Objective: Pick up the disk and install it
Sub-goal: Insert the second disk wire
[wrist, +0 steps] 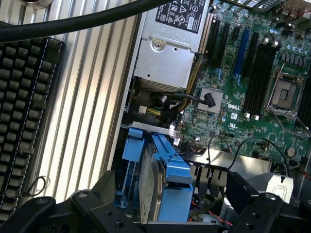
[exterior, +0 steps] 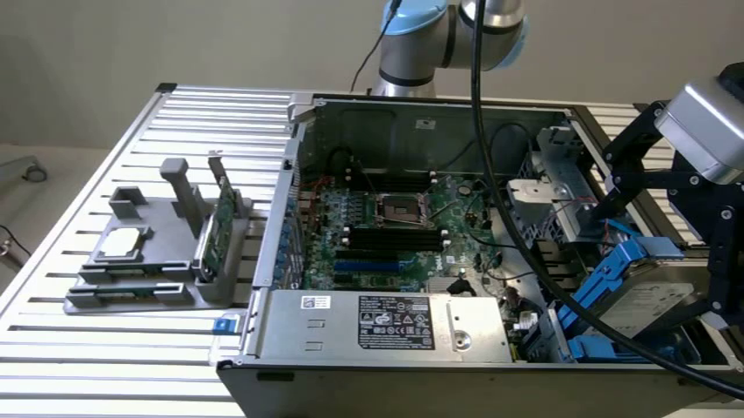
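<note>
Wrist view: disk (wrist: 163,182) lower end hidden behind jaws, grip unclear.

Robotics lab: slatted aluminium bench (exterior: 139,122)

The disk (exterior: 651,292) (wrist: 154,187) is a silver-grey metal hard drive framed by bright blue plastic carrier rails. It stands tilted on edge, its flat metal face showing in the exterior view, at the corner of the open computer case (exterior: 407,104) beside the silver power supply box, on the exterior view's right. In the wrist view its thin edge shows between the two blue rails.
</note>
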You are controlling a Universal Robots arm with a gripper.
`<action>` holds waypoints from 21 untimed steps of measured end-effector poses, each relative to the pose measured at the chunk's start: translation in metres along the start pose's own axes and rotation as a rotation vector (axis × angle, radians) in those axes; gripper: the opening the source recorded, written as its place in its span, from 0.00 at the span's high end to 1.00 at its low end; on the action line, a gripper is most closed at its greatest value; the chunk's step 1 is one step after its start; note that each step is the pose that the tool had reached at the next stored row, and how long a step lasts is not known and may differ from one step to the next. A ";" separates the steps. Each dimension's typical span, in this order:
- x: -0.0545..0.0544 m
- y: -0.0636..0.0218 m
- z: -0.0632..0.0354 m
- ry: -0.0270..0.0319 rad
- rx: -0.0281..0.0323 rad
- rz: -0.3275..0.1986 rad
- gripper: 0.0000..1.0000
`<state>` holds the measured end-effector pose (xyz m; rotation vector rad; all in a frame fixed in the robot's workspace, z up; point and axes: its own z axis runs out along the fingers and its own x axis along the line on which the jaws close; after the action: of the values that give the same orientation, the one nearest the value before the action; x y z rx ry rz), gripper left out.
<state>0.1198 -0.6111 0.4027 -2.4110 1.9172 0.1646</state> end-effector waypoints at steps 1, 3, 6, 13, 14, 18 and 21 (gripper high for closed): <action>0.000 0.0000 0.0000 0.0000 0.0000 0.000 0.01; 0.000 0.0000 0.0000 0.0000 0.0000 0.000 0.01; 0.000 0.0000 0.0000 0.0000 0.0000 0.000 0.01; 0.000 0.0000 0.0000 0.0000 0.0000 0.000 0.01; 0.000 0.0000 0.0000 0.0000 0.0000 0.000 0.01; 0.000 0.0000 0.0000 0.0001 0.0000 0.000 0.01; 0.000 0.0000 0.0000 0.0000 0.0000 0.000 0.01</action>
<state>0.1198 -0.6111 0.4027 -2.4111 1.9171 0.1646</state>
